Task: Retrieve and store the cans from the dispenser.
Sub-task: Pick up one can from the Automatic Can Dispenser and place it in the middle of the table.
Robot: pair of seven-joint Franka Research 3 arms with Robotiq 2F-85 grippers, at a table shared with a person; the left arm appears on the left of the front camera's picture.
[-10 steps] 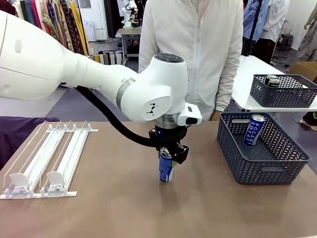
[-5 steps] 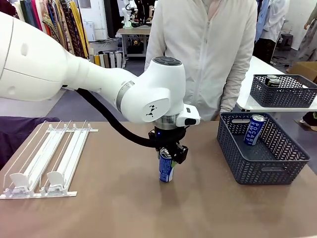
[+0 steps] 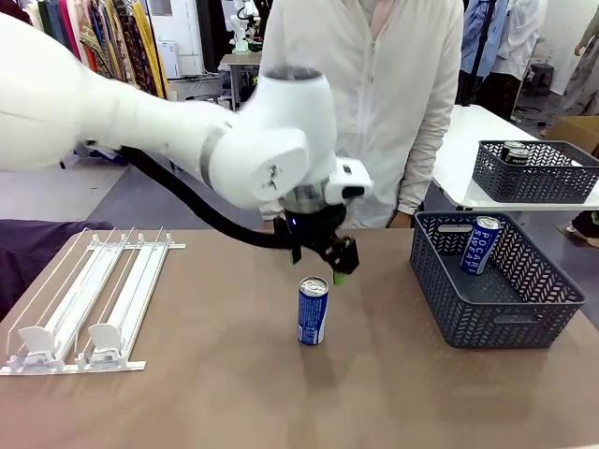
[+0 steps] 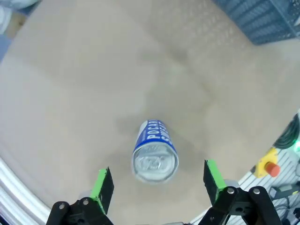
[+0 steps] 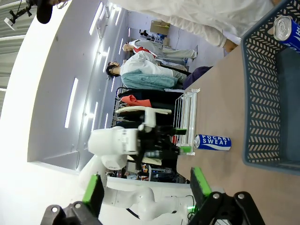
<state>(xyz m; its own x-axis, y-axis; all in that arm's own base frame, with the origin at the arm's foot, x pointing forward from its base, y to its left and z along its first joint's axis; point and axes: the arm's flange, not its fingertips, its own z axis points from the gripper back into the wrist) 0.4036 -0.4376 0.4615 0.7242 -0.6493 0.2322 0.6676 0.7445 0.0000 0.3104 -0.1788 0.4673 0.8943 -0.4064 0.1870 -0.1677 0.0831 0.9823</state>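
The left gripper (image 3: 334, 263) is held spread wide, empty, just above a blue can (image 3: 313, 311) standing upright mid-table. The right gripper (image 5: 146, 186) is spread too. The dispenser (image 3: 89, 297) lies at the table's left edge.

Front camera: fixed on the robot's side, looking down at a slant across the worktop (image 3: 234, 393) at the person (image 3: 365, 94) on the far side, with the upright blue can (image 3: 313, 311) mid-frame at moderate range. Left wrist camera: looks almost straight down onto that can (image 4: 155, 152) from close above, its green-padded fingers (image 4: 101, 185) rising from the bottom edge. Right wrist camera: rolled sideways and set well back from the can (image 5: 213, 142), which it shares with both other views, along with the grey basket (image 5: 260, 93).
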